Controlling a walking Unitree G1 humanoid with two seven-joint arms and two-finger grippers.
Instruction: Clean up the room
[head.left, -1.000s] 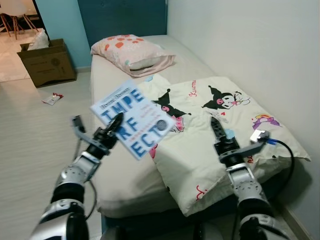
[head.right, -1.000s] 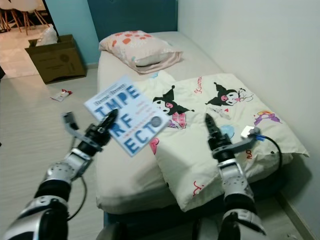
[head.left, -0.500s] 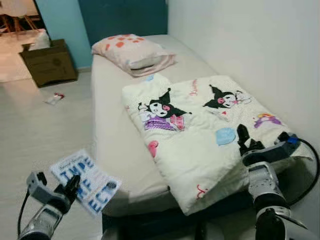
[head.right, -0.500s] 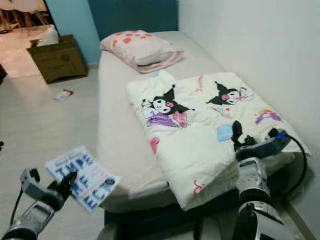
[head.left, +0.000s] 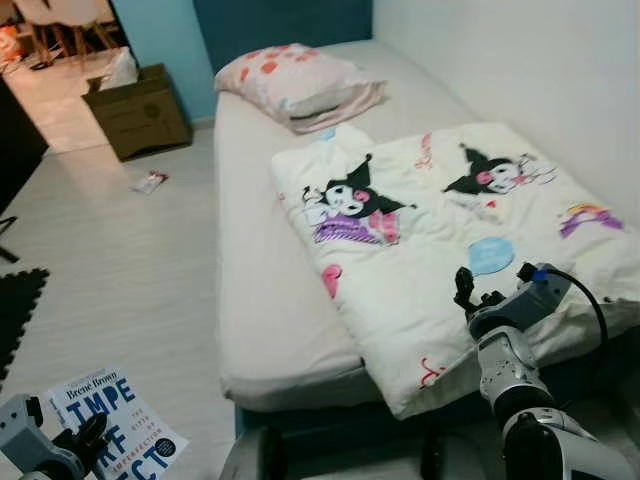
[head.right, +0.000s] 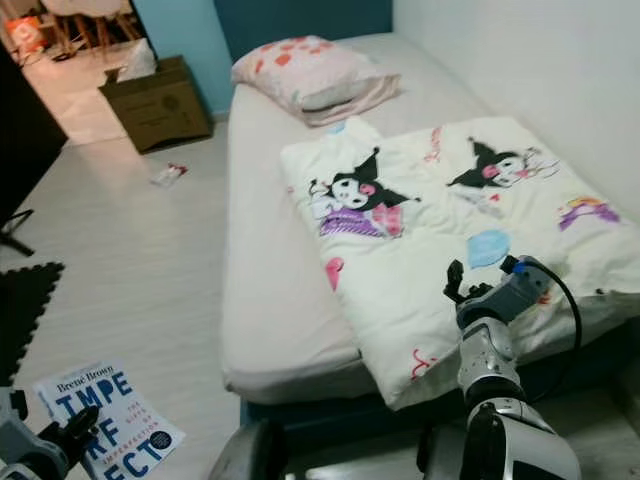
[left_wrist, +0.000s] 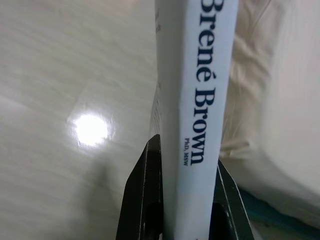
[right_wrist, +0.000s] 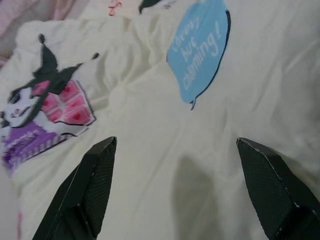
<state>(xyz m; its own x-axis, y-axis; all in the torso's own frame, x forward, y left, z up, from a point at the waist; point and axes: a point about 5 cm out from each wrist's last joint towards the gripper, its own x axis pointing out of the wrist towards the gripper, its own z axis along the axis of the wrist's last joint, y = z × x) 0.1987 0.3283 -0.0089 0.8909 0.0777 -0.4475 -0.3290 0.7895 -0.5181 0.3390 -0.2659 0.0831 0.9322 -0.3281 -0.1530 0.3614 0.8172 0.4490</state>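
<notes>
The book is held low by the left hand, out over the floor beside the bed. In the left wrist view the two black fingers are seen pressed against either cover, with the spine facing the camera, so the hand is clamped on the book. The grip is taken near one edge only, and most of the volume hangs free beyond the fingertips.

The right hand is held above the folded blanket, its fingers spread wide apart with nothing between them.

From here, the likeliest fault is judged to be slippage: a smooth cover pinched at its edge could pivot or slide out if the arm is swung quickly while the body turns. A wrapper lies on the floor well ahead of the left hand, near a cardboard box, and could be trodden on if overlooked. The pillow lies at the far end of the bed.
</notes>
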